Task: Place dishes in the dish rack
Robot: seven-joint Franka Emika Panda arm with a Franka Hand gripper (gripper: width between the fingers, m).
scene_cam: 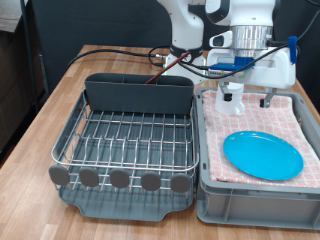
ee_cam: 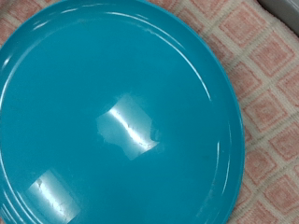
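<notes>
We judge the plate step is in hand. The plate (scene_cam: 263, 154) lies flat on the pink checkered cloth (scene_cam: 290, 115) that covers the bin (scene_cam: 250, 203), and the gripper (scene_cam: 250, 98) hangs above the cloth, just beyond the plate's far rim, holding nothing. Its two fingers stand apart, with open space between them. The rack (scene_cam: 125, 140) sits beside the bin, on the exterior view's left, and we see no dish in its wires.

A flat plate on soft cloth gives the fingers only its rim to take, so we think the grasp calls for a descent at the edge.

The wrist view is nearly filled by the plate (ee_cam: 112, 112), with glare on its glaze; no fingers show there. We cannot find the spoon or the mug. The caddy (scene_cam: 138, 92) hides whatever is inside it.
</notes>
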